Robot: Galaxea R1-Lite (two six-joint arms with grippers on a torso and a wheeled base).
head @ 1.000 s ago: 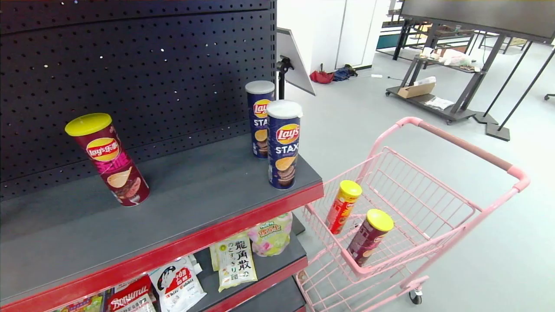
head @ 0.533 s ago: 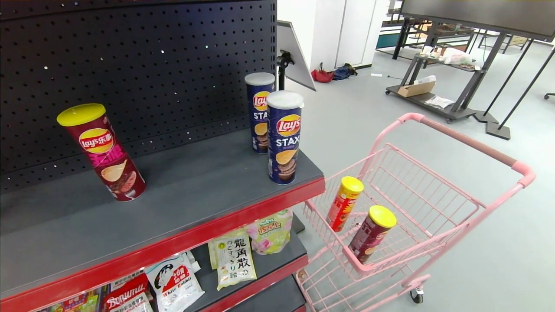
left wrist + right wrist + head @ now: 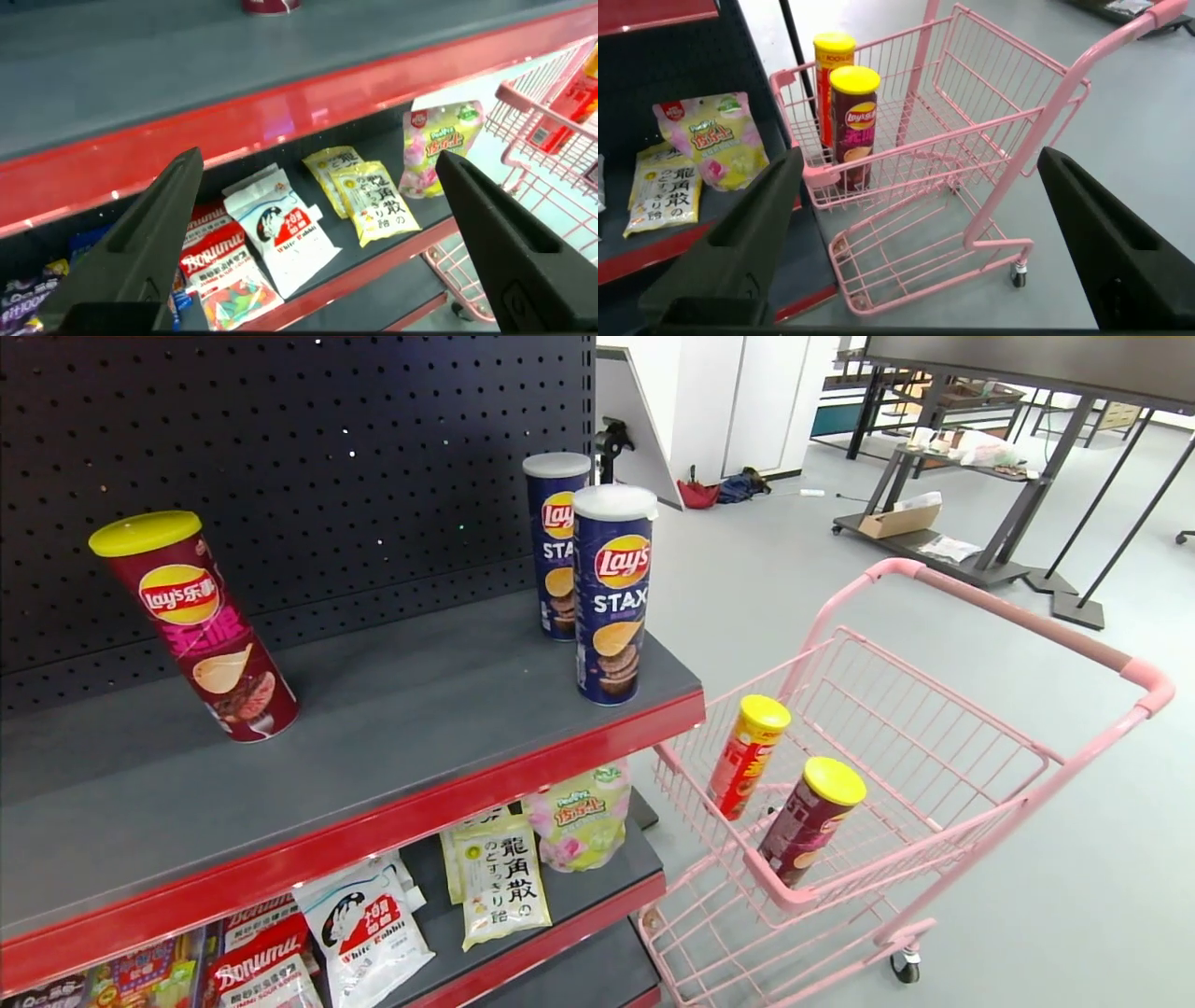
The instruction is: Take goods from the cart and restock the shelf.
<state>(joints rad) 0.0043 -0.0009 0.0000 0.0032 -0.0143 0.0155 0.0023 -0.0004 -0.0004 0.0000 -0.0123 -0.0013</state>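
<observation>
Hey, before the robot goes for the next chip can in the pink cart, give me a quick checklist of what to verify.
1. Right gripper open: ok.
2. Left gripper open and empty: ok.
3. Cans left in the pink cart: ok, a red can and a maroon can stand in it.
4. Free room on the top shelf, between the shelved maroon can and the front blue can: ok.
5. Right gripper at a can: not ok, both cans lie well off from it.
6. Cart wheels locked: cannot tell.
</observation>
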